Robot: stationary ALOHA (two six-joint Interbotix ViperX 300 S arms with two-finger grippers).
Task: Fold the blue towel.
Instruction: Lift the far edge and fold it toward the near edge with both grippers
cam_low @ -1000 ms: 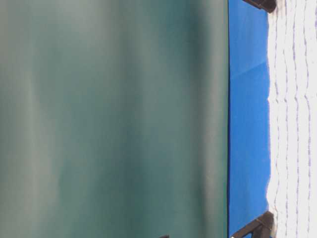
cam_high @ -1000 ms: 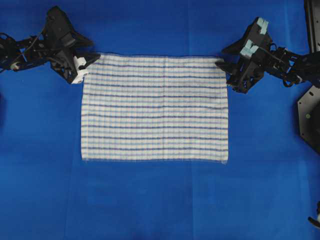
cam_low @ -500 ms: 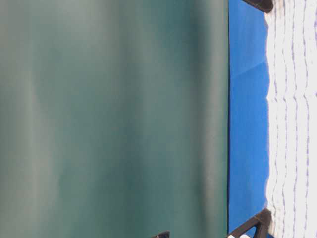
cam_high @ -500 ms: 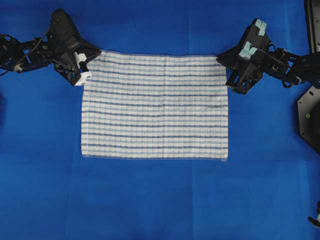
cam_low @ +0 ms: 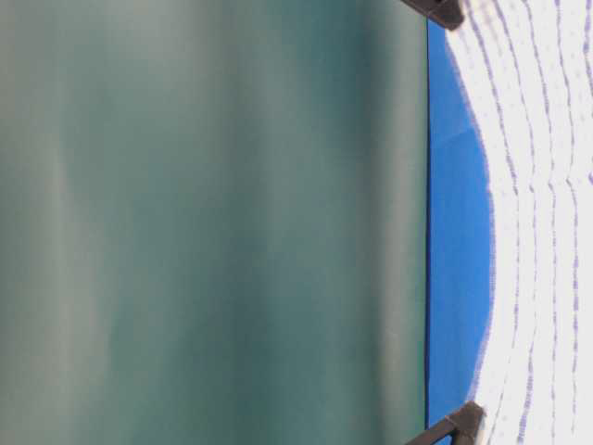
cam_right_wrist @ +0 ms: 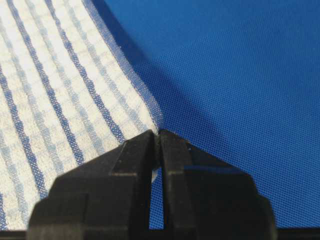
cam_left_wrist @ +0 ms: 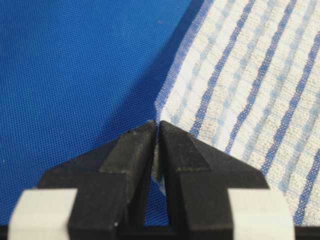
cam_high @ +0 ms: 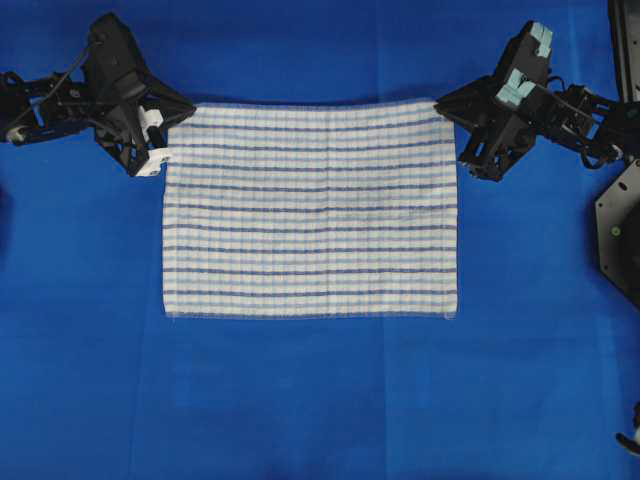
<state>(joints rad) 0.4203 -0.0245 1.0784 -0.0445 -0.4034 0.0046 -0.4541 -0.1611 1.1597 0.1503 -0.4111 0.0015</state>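
Overhead: looks straight down. Table-level: low, sideways-rotated. Wrist cams: close-up over fingertips. All share blue-striped towel (cam_high: 310,210) corners.

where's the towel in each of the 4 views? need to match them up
Overhead: towel at centre, far corners pinched by both grippers.
Table-level: down the right edge, far edge lifted.
Left wrist: upper right, corner between the shut fingers.
Right wrist: left side, corner in the fingers.
Shared landmark: blue sheet.

left gripper (cam_high: 172,133) pinched closed at upper left, right gripper (cam_high: 446,108) pinched closed at upper right, arms angled inward
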